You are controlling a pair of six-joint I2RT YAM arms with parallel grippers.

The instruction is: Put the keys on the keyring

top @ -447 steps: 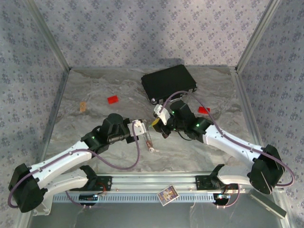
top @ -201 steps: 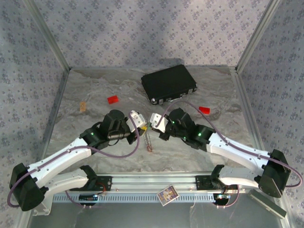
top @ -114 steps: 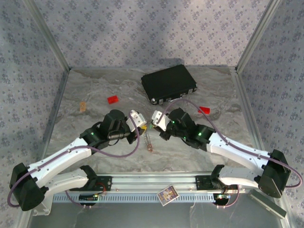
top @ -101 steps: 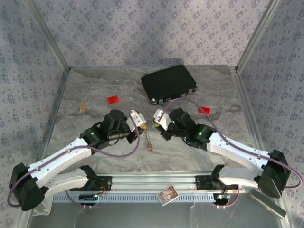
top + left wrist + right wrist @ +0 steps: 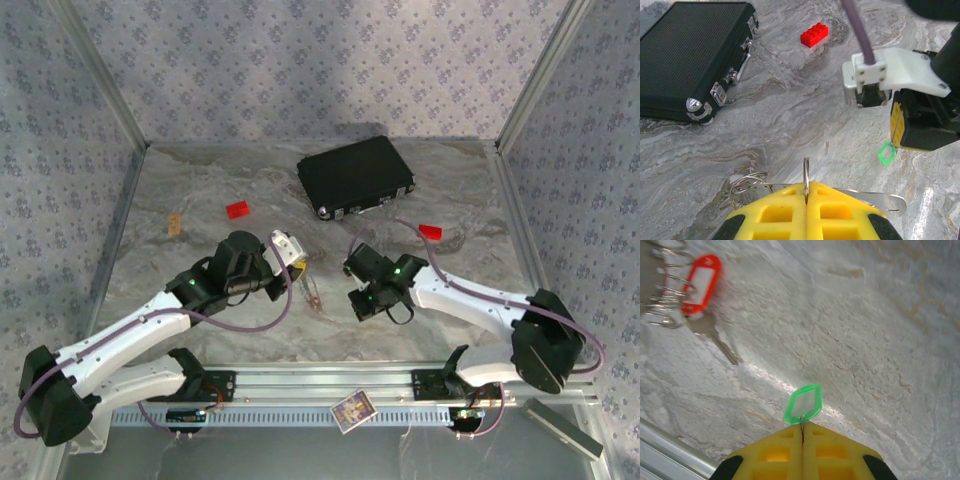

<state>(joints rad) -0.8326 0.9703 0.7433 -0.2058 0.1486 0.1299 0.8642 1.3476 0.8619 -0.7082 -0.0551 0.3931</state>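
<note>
the left wrist camera shows the left end effector (image 5: 805, 192) clenched on the keyring (image 5: 805, 172), seen edge-on above the worktop (image 5: 790, 105), while the right wrist camera shows the right end effector (image 5: 802, 432) grasping the green key (image 5: 803, 404), with the red key (image 5: 700, 277) beside coiled rings.
</note>
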